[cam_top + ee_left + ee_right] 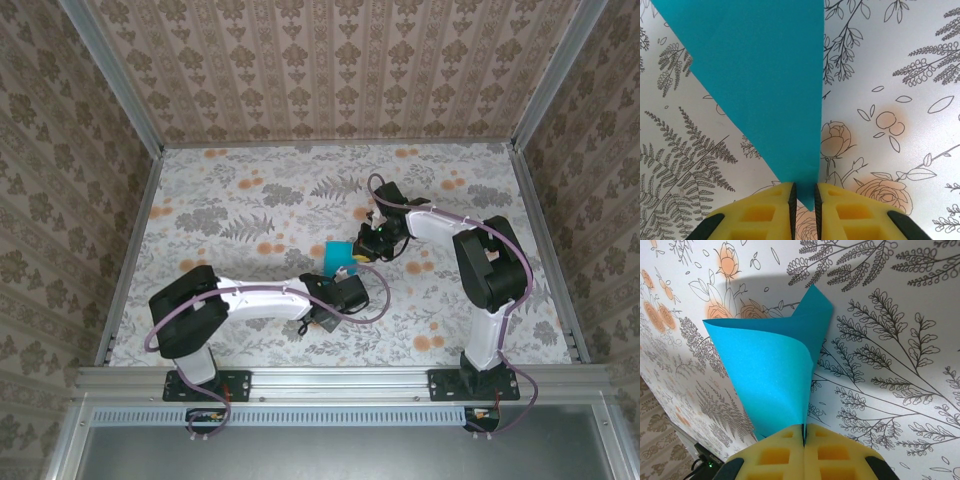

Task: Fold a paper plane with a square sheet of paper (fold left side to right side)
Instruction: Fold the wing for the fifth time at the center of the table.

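Yellow pads of right gripper point(804, 432) pinched shut on square sheet of paper point(770, 375), curling above table point(230, 200) centre; left gripper point(805, 194) jaws narrow, slim gap, sheet corner between. No crease pressed yet. Left-to-right fold just starting, plane shaping all ahead.

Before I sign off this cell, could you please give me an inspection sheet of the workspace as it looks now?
Surface: table with a floral cover lying flat.
Job's things: sheet of paper, turquoise, curled and held between the two grippers; not yet a plane.
Clutter: nothing seen.
Grippers: right gripper shut on a paper edge; left gripper has its fingers close together around a paper tip, firm grip unclear.
Cables: purple cables run along both arms, none lying on the paper.
Surroundings: patterned walls on three sides, metal frame at the near edge.
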Controlling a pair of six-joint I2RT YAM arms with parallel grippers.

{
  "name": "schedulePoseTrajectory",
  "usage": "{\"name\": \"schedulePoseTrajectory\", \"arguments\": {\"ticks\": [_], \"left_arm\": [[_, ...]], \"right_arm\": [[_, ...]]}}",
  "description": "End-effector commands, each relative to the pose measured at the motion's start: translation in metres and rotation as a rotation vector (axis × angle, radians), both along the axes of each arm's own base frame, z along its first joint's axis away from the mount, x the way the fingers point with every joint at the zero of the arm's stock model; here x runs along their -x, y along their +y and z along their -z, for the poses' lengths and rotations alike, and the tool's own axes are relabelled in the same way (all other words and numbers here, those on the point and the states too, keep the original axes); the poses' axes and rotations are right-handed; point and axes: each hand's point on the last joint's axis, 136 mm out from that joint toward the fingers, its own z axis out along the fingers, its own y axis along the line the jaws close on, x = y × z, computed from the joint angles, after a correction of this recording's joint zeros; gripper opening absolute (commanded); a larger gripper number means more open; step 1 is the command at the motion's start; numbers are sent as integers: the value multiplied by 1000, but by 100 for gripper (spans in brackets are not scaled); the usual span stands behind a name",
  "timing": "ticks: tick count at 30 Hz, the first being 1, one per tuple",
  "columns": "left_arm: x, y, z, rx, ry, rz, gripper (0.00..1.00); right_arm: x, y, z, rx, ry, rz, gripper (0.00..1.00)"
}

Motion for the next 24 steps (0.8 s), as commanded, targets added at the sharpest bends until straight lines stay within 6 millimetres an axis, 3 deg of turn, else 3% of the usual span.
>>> {"name": "schedulePoseTrajectory", "arguments": {"ticks": [1, 19, 21, 24], "left_arm": [[-3, 0, 3, -9, 8, 3, 18], [-3, -2, 1, -2, 8, 13, 5], [-3, -3, -1, 3, 11, 21, 5], [-3, -12, -10, 35, 16, 36, 16]], "right_arm": [[3, 3, 2, 3, 31, -8, 0], [2, 4, 2, 3, 32, -13, 0], [1, 4, 2, 2, 30, -14, 0], [1, 4, 2, 2, 32, -14, 0]]}}
